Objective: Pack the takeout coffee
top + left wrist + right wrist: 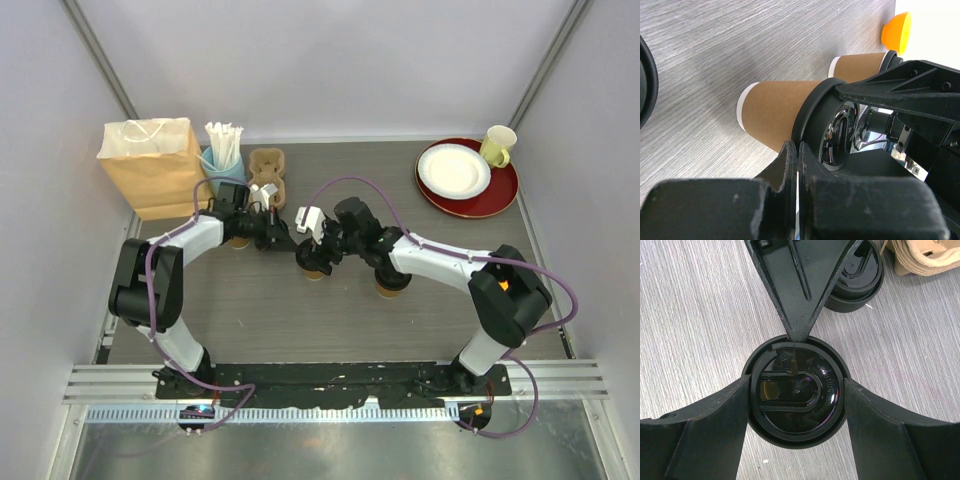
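Observation:
A kraft-paper coffee cup (pixel 313 268) with a black lid (pixel 796 395) stands mid-table. My right gripper (pixel 315 255) reaches down around it, with a finger pressed against each side of the lid rim. My left gripper (pixel 290 243) is shut, and its joined fingertips (pixel 798 150) rest on that lid's near edge; they show from above as a black wedge (pixel 792 300). The held cup's brown wall (pixel 772 117) shows in the left wrist view. A second lidded cup (pixel 392 284) stands under the right forearm. Another black lid (pixel 855 277) sits beyond the left fingers.
A kraft paper bag (pixel 150 165) stands at the back left, beside a light-blue cup of straws (pixel 225 160) and a pulp cup carrier (pixel 267 170). A red plate (pixel 500 195) holding a white plate, and a pale-yellow mug (pixel 498 145), sit at the back right.

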`<state>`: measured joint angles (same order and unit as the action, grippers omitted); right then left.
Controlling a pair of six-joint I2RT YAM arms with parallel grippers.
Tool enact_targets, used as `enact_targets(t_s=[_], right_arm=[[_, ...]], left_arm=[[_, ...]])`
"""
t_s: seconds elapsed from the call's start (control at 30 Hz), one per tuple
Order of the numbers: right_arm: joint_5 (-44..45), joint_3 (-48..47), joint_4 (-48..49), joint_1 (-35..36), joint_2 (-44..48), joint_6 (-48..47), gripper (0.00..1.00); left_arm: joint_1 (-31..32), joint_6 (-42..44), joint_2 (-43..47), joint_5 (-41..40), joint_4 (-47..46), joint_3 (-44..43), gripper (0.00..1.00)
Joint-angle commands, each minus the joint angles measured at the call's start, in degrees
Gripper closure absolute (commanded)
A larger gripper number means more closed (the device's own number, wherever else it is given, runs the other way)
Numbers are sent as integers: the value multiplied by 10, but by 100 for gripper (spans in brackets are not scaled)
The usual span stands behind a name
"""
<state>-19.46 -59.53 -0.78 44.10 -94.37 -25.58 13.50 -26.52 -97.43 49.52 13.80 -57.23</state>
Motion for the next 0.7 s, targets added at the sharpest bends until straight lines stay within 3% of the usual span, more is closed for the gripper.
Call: enact_targets(t_s=[0.0,0.17,0.57,0.6,0.67], right_arm=[[64,49,-96,4,-35,9,57],[103,85,-72,22,-20,26,58],[157,71,-108,36,-44,17,61],[166,73,-114,39,-45,18,61],[169,75,-120,42,-48,20,62]], left_arm=[[12,43,-58,-106,68,21,100],[17,24,-74,-108,51,31,100],[15,28,-50,-111,53,12,100],[14,30,-45,-106,54,5,98],[14,31,-36,-98,54,-8,86]])
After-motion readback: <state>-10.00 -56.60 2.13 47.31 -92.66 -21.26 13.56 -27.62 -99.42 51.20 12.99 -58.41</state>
